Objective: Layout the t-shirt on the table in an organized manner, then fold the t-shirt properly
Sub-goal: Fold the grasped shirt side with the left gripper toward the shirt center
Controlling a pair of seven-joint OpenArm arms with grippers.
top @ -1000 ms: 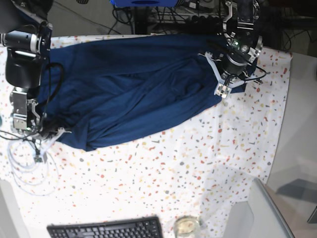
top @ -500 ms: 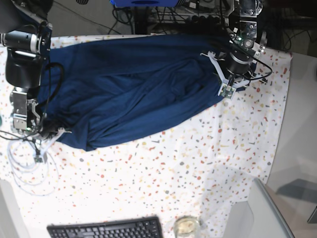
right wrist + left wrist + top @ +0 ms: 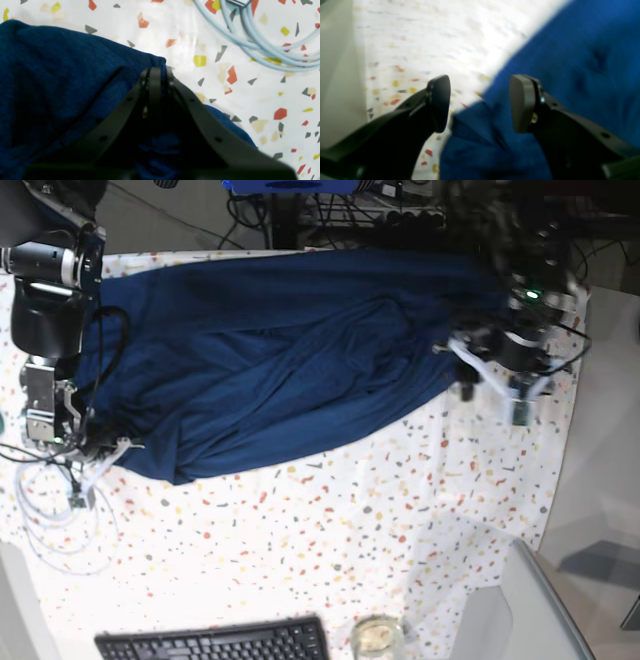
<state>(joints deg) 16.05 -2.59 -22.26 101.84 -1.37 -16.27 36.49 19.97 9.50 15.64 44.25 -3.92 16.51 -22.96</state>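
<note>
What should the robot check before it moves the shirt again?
1. Left gripper let go of the shirt: ok, jaws apart, nothing between them.
2. Right gripper holding a shirt edge: ok, shut on the cloth.
3. Shirt lying flat: not ok, big wrinkles across the middle.
4. Shirt fully on the table: cannot tell, the far edge is hard to see.
5. Cables clear of the shirt: ok, beside it, not touching.

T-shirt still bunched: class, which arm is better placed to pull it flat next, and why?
Probably the right. The right gripper is shut on the t-shirt at its corner, ready to tug. The left gripper is open above the shirt's edge, holding nothing, and would need to grasp again.
</note>
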